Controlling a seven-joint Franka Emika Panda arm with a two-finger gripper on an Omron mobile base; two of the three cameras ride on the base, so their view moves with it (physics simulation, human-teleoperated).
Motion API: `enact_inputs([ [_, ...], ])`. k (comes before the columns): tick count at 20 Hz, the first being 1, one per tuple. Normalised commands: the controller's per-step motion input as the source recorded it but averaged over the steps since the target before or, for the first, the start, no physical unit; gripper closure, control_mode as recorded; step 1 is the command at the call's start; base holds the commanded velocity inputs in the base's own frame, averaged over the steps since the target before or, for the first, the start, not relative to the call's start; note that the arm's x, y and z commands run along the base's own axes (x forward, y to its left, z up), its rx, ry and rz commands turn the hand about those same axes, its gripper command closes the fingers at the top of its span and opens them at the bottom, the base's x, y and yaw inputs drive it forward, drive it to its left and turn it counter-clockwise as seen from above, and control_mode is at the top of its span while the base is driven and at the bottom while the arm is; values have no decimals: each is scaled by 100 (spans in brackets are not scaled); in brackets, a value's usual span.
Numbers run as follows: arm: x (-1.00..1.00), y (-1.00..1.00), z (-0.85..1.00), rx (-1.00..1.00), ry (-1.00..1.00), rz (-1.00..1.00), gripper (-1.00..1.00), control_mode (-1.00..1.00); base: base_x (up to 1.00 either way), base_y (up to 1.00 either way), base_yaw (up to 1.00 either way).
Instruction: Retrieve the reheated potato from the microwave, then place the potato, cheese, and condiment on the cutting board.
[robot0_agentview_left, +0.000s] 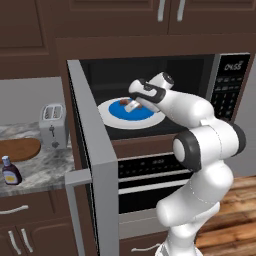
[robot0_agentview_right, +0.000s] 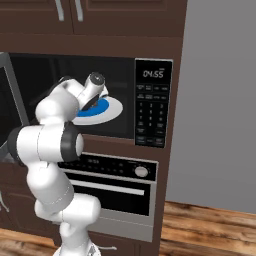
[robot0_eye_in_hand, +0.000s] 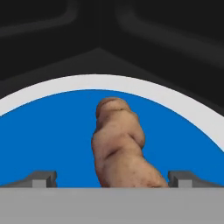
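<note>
Hand view is showing the potato (robot0_eye_in_hand: 120, 146) lying on the blue plate (robot0_eye_in_hand: 52, 131) inside the microwave (robot0_agentview_left: 225, 90), between the fingertips (robot0_eye_in_hand: 41, 178) of the released hand (robot0_eye_in_hand: 113, 179). Closing off-centre is risking the lumpy potato rolling or slipping across the plate.

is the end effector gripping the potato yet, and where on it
Nothing is held. The end effector is open inside the microwave, its fingertips apart on either side of the potato's near end, which lies on the plate.
</note>
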Motion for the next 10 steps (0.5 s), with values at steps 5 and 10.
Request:
enact_inputs([
  [5,0,1,-18,-4,0,1,100,-100,0,0,0],
  [10,0,0,-12,-1,0,0,100,-100,0,0,0],
])
